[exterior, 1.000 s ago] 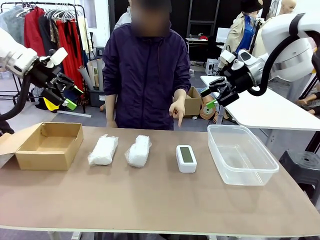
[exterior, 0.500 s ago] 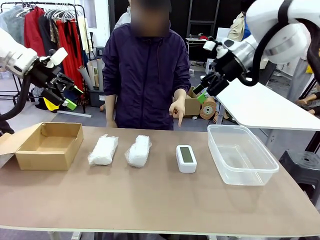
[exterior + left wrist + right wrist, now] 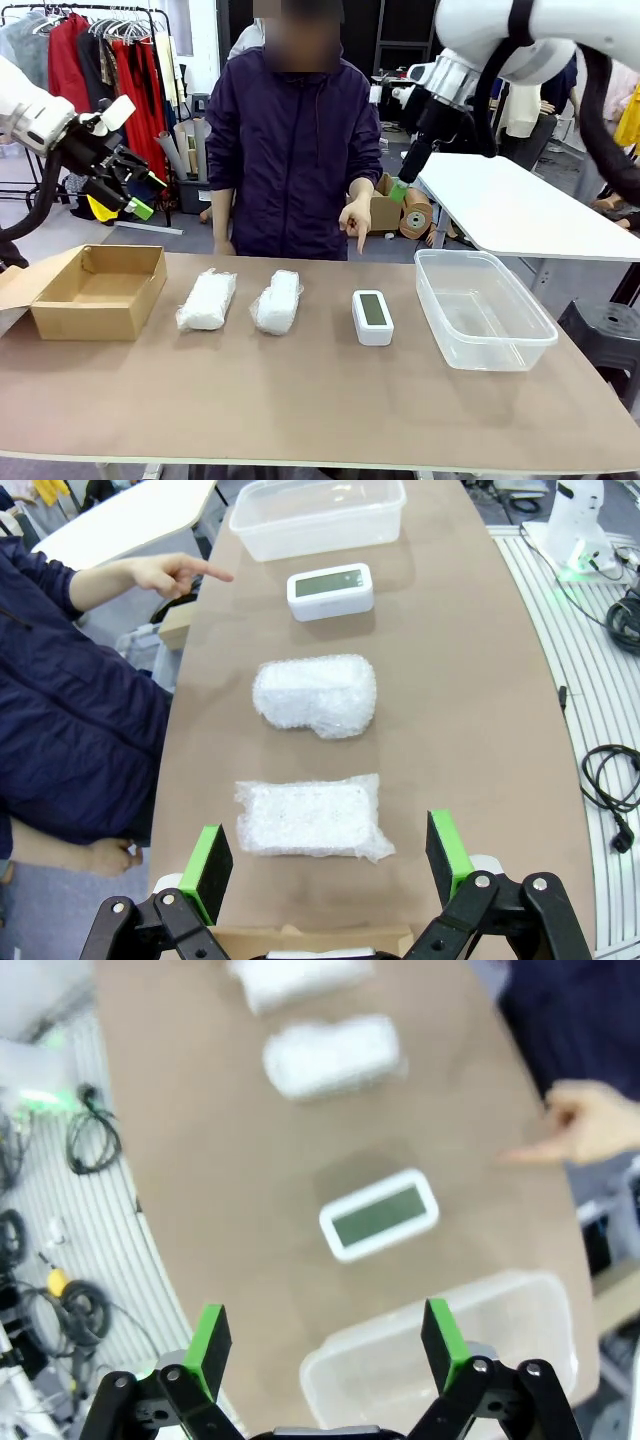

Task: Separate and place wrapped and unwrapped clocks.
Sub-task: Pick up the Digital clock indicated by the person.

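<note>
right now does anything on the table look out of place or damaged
Nothing stands out. One wrapped clock, the other wrapped clock and the bare clock lie flat in a row between the cardboard box and the clear tub.

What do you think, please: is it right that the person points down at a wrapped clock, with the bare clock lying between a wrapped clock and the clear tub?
Not quite: the front view shows the person's hand pointing down at the bare clock, not a wrapped one. It does lie between a wrapped clock and the clear tub.
</note>
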Robot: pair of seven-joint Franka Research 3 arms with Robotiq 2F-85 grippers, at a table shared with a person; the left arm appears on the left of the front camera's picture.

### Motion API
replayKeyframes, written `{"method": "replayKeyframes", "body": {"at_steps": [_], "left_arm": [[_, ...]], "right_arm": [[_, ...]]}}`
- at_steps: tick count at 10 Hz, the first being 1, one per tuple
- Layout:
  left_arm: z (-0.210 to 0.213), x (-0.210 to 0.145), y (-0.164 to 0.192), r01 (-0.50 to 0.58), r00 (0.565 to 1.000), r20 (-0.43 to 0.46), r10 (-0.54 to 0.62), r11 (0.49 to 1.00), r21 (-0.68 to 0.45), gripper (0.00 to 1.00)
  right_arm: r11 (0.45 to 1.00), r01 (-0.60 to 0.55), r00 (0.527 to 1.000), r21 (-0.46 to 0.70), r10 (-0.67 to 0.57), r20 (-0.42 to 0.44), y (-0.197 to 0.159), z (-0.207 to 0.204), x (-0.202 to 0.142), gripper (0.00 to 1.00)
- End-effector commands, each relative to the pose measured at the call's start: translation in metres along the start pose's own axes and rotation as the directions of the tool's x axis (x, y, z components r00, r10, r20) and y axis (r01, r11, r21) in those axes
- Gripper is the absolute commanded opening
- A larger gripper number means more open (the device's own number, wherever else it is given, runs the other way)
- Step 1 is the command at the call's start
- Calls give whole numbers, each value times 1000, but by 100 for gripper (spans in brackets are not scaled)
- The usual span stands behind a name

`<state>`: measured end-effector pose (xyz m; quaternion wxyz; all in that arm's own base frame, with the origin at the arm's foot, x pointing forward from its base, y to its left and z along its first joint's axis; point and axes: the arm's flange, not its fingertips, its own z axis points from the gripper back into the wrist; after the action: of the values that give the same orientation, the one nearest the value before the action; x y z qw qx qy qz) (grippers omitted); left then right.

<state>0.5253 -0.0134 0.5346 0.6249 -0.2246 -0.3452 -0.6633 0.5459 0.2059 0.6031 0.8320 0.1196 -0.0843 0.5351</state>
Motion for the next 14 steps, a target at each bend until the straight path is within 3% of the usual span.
{"method": "replayKeyframes", "body": {"at_steps": [1, 2, 3, 5, 6, 11, 13, 14], "left_arm": [[2, 0, 0, 2, 1000, 4, -2, 1000, 4, 100], [2, 0, 0, 2, 1000, 4, -2, 1000, 4, 100], [2, 0, 0, 2, 1000, 4, -2, 1000, 4, 100], [2, 0, 0, 2, 1000, 4, -2, 1000, 4, 100], [2, 0, 0, 2, 1000, 4, -2, 1000, 4, 100], [2, 0, 0, 2, 1000, 4, -2, 1000, 4, 100], [2, 0, 0, 2, 1000, 4, -2, 1000, 4, 100], [2, 0, 0, 2, 1000, 4, -2, 1000, 4, 100]], "right_arm": [[997, 80, 986, 2, -79, -147, -7, -17, 17, 100], [990, 111, 970, -81, -126, -210, -9, -31, 17, 100], [988, 131, 966, -79, -145, -215, -13, -44, 15, 100], [966, 219, 959, -140, -240, -153, -24, -58, 1, 100], [988, 132, 969, -79, -145, -201, -17, -54, 5, 100], [985, 153, 966, -84, -167, -196, -17, -59, 7, 100], [899, 395, 873, -186, -431, -228, 10, -70, 30, 100], [866, 441, 836, -236, -492, -243, 18, -74, 36, 100]]}}
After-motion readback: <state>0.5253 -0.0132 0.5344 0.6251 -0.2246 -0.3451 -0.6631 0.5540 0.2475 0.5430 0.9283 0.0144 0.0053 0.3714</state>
